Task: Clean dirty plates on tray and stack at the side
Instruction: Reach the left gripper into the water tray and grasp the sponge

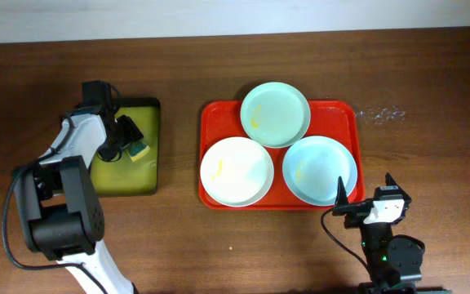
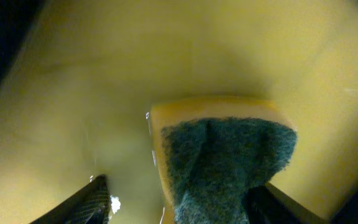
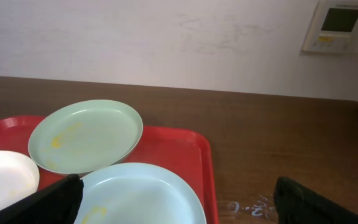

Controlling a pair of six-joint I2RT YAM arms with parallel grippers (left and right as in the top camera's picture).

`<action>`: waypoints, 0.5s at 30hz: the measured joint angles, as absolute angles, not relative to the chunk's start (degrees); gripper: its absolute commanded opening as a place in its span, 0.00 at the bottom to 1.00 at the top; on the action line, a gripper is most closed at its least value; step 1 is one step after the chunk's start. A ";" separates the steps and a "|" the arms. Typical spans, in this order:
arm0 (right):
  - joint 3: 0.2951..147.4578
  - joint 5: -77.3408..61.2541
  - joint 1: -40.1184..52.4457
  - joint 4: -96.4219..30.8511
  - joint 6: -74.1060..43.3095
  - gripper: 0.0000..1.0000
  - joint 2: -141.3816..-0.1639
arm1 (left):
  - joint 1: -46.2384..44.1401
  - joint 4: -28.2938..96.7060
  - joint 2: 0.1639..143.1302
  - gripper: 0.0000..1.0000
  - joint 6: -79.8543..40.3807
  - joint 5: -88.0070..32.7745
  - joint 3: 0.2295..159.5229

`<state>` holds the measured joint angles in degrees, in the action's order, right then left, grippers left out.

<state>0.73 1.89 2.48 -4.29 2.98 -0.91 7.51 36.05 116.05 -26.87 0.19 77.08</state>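
Straddling a sponge [image 2: 222,155] on the yellow-green tray [image 1: 149,175] near the desk's left edge, the left gripper [image 1: 130,140] has its fingers spread, one touching the sponge and the other just apart. The right gripper [image 1: 364,189] sits by the near edge, jaws wide and empty. The smeared white plate [image 1: 236,171], mint plate [image 1: 275,113] and blue plate [image 1: 320,169] lie on the red tray [image 1: 219,114], right of mid-desk.

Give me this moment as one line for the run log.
phase: sponge pickup | left gripper: open, straddling sponge on yellow-green tray | right gripper: open, empty, beside red tray | dirty plates: three, on red tray
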 measured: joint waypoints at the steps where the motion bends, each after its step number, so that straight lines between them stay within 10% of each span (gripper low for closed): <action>1: 0.73 1.89 2.48 -4.29 3.01 0.98 -0.91 | 7.49 35.77 116.07 0.18 -26.89 0.23 77.10; 5: 0.73 1.89 2.48 -4.29 3.01 0.99 -0.91 | 7.49 36.03 116.40 0.00 -25.56 0.05 77.69; 15: 0.73 1.89 2.48 -4.29 3.01 0.99 -0.91 | 7.49 42.13 105.62 0.00 -24.67 0.32 80.71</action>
<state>0.73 1.89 2.48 -4.29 3.01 -0.91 7.49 42.13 105.62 -24.67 0.32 80.71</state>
